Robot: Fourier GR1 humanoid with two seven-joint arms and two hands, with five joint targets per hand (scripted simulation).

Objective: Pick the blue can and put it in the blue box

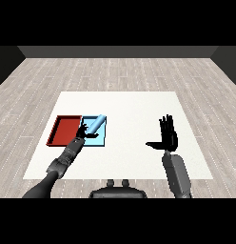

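Fingers of your left hand [83,130] are at the lower end of the blue can [94,125], and from this view they look open beside it, though the hand is small and dark here and you cannot make out each finger. The can is tilted, its upper end leaning up and to the right, and it sits over the light blue tray [100,140], within that tray's outline. You cannot tell whether its lower end touches the tray floor. The left forearm runs from the lower left corner across the near edge of the red tray [63,129], which lies just beside the blue one on its left. Your right hand [168,136] is well apart, over the white table [134,109], fingers straight and spread upward, thumb out to the left, holding nothing.
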